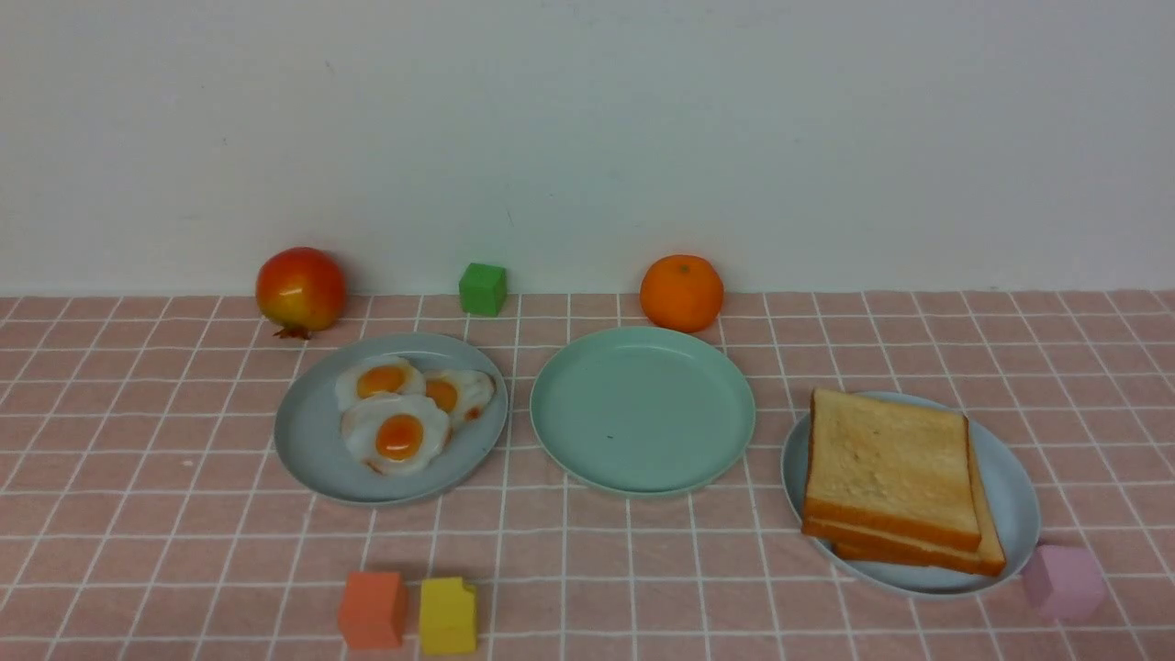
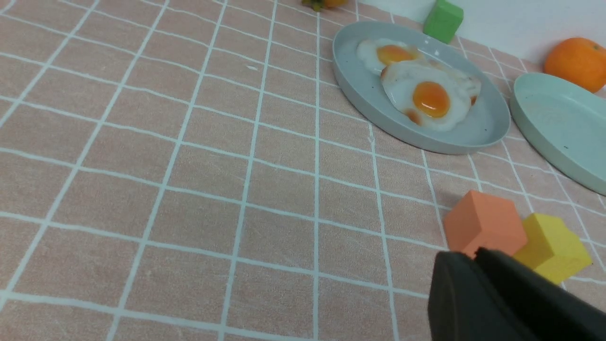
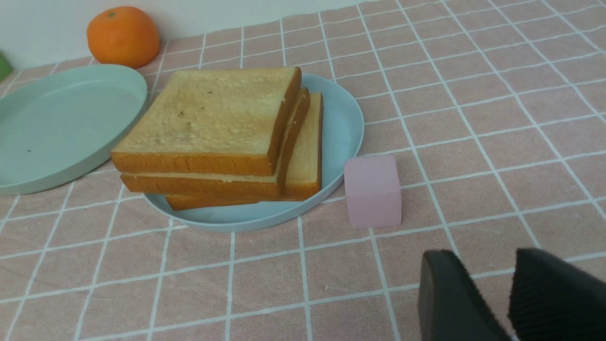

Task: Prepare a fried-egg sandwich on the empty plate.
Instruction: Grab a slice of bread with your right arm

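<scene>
The empty plate [image 1: 643, 408], mint-green, lies at the table's middle with nothing on it; it also shows in the left wrist view [image 2: 558, 118] and the right wrist view [image 3: 61, 123]. No fried-egg sandwich is in view. Three fried eggs [image 1: 397, 431] overlap on a grey-blue plate [image 1: 303, 441] to its left. Three toast slices [image 1: 886, 464] are stacked on another grey-blue plate [image 1: 1014, 496] to its right. Neither arm appears in the front view. My left gripper [image 2: 473, 253] is shut and holds nothing, low beside the cubes. My right gripper [image 3: 487, 258] is open, over bare cloth near the pink cube.
Along the back wall stand a pomegranate [image 1: 300, 289], a green cube [image 1: 483, 288] and an orange [image 1: 681, 292]. An orange cube [image 1: 372, 609] and a yellow cube [image 1: 448, 615] sit at the front left. A pink cube [image 1: 1063, 581] touches the toast plate's front right.
</scene>
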